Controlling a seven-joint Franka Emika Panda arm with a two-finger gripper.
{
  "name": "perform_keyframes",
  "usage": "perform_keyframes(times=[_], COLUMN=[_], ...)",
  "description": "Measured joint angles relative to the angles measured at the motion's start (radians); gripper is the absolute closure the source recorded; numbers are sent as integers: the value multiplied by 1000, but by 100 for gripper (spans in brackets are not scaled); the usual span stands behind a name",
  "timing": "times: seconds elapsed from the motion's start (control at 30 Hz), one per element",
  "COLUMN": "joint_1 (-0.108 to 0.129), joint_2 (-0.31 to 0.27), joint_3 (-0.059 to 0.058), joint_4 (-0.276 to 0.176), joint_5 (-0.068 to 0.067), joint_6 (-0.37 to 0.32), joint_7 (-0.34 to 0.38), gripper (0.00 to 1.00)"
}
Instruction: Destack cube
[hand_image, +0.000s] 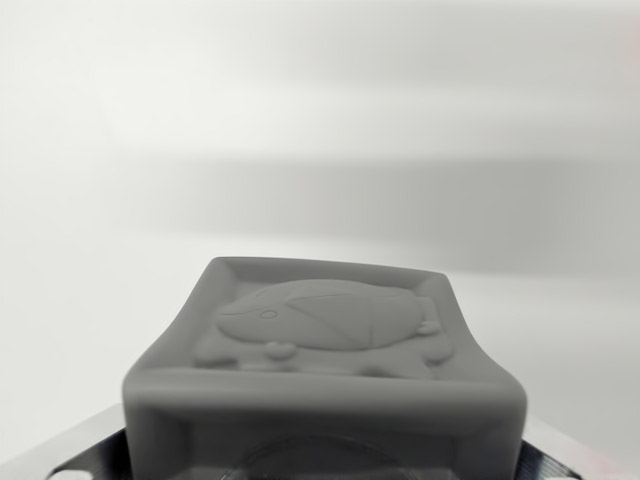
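Wrist view: a grey cube (325, 375) fills the lower middle of the frame, so close to the lens that its near edge is soft and out of focus. Its visible face carries a raised square border, and inside that border a relief of a rounded animal, turtle-like, with small stubby feet along its lower edge and a head towards the wrist view's left. The cube's corners are rounded and its near side drops away to the bottom edge of the picture, where a faint curved shape shows on it.

On either side of the cube, at the bottom corners, pieces of shiny metal (85, 450) belonging to the gripper's fingers come into view, the left one with a small dark hole in it. The cube sits between these pieces, right against the hand, but whether the jaws are clamped on the cube or standing apart cannot be told.

Beyond the cube lies a plain white surface (100, 280), with a broad, blurred grey band (400, 200) running across the middle of the background.
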Motion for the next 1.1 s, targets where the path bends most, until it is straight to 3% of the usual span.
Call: perform_keyframes(times=[0.47,1.1], joint_1=[38,90], joint_2=[15,40], joint_3=[23,44], joint_4=[-7,-9], joint_5=[-6,-18], joint_6=[22,47], joint_7=[97,220], gripper=[100,100])
